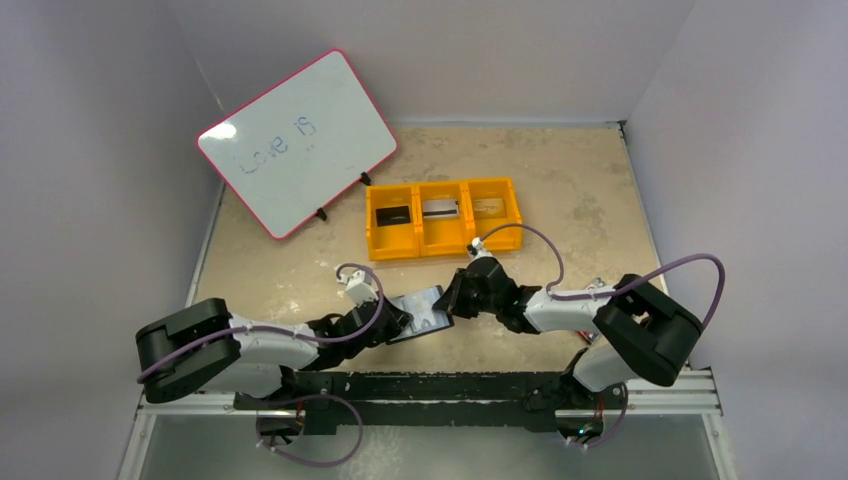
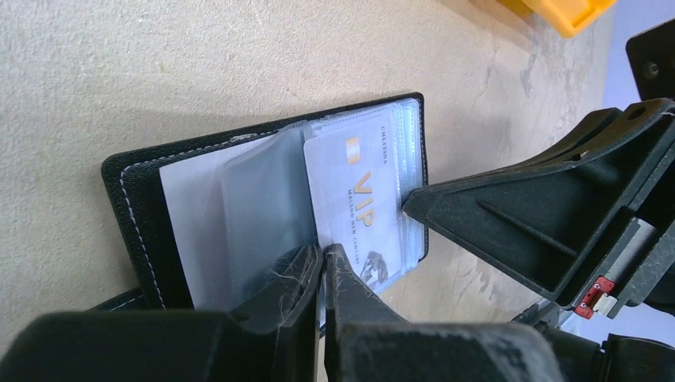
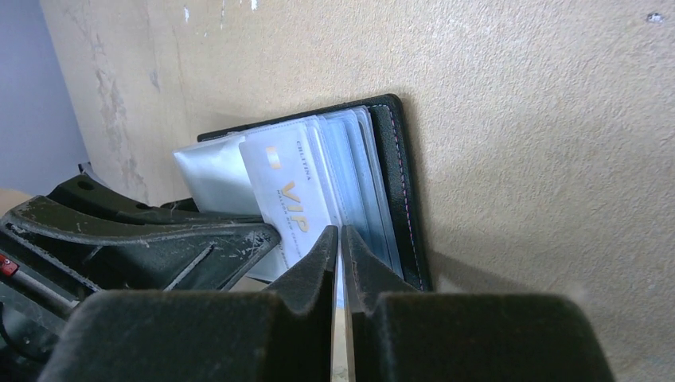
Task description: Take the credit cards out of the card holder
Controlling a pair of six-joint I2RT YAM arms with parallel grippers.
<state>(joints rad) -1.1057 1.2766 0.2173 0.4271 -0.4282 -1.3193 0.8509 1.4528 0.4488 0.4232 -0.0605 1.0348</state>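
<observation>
- left gripper (image 2: 324, 267): fingers clamped tight together, pinching the near edge of one of the clear sleeves (image 2: 259, 215) of the card holder (image 2: 135, 199). Can't tell if the card itself is in the pinch or just the plastic.
- right gripper (image 3: 340, 247): same deal from the other side. The jaws are squeezed almost flat on a thin sleeve edge, right at the border between the front sleeve and the stack behind it. Again no way to say if a card is in there too.
- the two grippers come in from opposite sides of the holder, tips close to each other. In the left wrist view the right one's finger tip touches the sleeve edge.
- the holder lies open on the table (image 1: 560, 190), black cover down and sleeves fanned up, just in front of the arms.
- a pale VIP card (image 2: 358, 199) with gold lettering sits in the front sleeve.
- further back, apart from the holder: an orange tray (image 1: 445, 246) with three compartments. There's a black card (image 1: 392, 215) in the left one, a silvery card (image 1: 440, 209) in the middle and a tan card (image 1: 488, 206) in the right.
- back left, a pink-framed whiteboard (image 1: 297, 140) stands tilted with some writing on it.
</observation>
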